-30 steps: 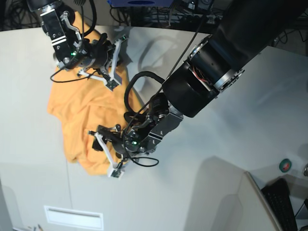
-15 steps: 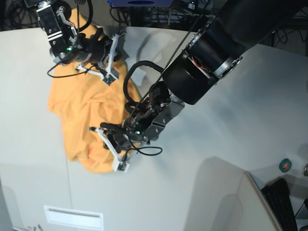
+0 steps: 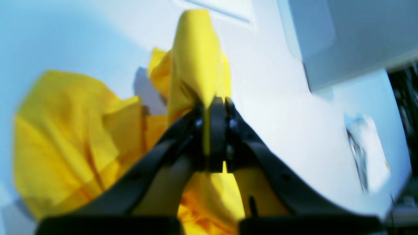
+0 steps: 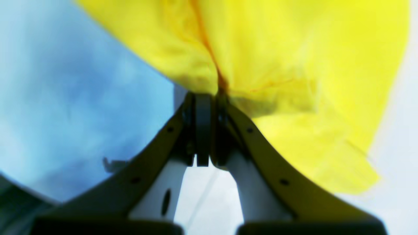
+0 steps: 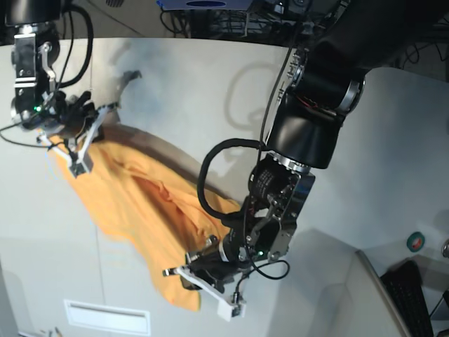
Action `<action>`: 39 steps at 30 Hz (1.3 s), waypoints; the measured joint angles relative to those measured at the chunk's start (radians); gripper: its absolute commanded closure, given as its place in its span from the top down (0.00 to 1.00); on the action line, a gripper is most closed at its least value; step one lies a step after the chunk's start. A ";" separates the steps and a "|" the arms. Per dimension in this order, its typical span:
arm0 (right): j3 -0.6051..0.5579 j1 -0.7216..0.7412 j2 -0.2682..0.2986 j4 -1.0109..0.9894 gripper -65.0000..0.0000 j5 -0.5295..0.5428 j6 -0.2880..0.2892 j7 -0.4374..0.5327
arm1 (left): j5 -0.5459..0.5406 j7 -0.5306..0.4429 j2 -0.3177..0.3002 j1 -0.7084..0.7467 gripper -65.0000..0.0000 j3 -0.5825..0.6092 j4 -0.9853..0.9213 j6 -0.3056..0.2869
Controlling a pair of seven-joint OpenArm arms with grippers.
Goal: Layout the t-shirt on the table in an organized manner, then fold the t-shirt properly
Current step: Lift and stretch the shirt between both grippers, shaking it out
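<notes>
The light-orange t-shirt [image 5: 133, 203] hangs stretched in a diagonal band over the table [image 5: 365, 161], held at both ends. My right gripper [image 5: 78, 156] is at the back left and is shut on the shirt's upper end; its wrist view shows the jaws [image 4: 204, 98] pinching a bunched fold of the cloth [image 4: 294, 65]. Near the front edge, my left gripper [image 5: 200, 289] is shut on the lower end. The left wrist view shows the closed tips [image 3: 212, 104] with a ridge of the shirt [image 3: 196, 49] rising from them.
A small rectangular slot plate [image 5: 106, 317] is set into the table by the front left edge. A dark keyboard [image 5: 410, 295] and a round green-and-red object [image 5: 417, 241] lie at the right. Cables run along the back edge.
The left gripper has closed on the shirt's lower part and pulled it toward the front edge. The right gripper has carried its end to the left, so the crumpled shirt is drawn out long.
</notes>
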 measured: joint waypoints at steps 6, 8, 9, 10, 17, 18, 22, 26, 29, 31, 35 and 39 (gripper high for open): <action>0.011 0.167 0.070 0.093 0.00 -0.003 0.000 -0.018 | -0.005 0.010 0.013 -0.101 0.00 0.003 -0.001 -0.003; 0.010 0.230 0.096 0.115 0.00 0.000 0.004 -0.018 | -0.003 0.014 0.012 -0.157 0.00 0.003 -0.007 -0.005; 0.009 0.261 0.112 0.119 0.00 0.002 0.006 -0.018 | -0.003 0.006 0.010 -0.188 0.00 0.002 -0.017 -0.003; 0.009 0.298 0.129 0.123 0.00 -0.001 0.006 -0.017 | -0.002 0.006 0.008 -0.227 0.00 0.002 -0.034 0.001; 0.009 0.553 0.228 0.122 0.00 0.006 0.007 -0.014 | -0.005 0.009 0.016 -0.479 0.00 0.002 -0.135 -0.005; 0.009 0.585 0.242 0.123 0.00 0.005 0.008 -0.010 | -0.007 0.004 0.013 -0.503 0.00 0.002 -0.136 -0.006; 0.012 0.626 0.269 0.139 0.00 0.006 0.010 0.008 | -0.005 -0.007 0.012 -0.534 0.00 0.000 -0.132 -0.006; 0.005 0.426 0.240 0.135 0.00 0.019 0.015 0.005 | -0.013 0.011 -0.017 -0.434 0.00 0.004 -0.087 0.075; 0.002 0.282 0.177 0.147 0.00 0.025 0.019 0.002 | -0.019 0.053 -0.070 -0.311 0.00 0.017 0.034 0.108; -0.002 0.192 0.165 0.197 0.00 0.033 0.022 0.027 | -0.020 0.044 -0.112 -0.237 0.00 0.017 0.133 0.101; -0.002 0.054 0.110 0.192 0.00 0.027 0.020 0.059 | 0.002 0.023 -0.117 -0.171 0.00 0.018 0.093 0.093; -0.002 -0.048 0.086 0.109 0.00 0.027 0.020 0.094 | 0.130 0.038 -0.054 -0.114 0.00 0.016 -0.035 0.098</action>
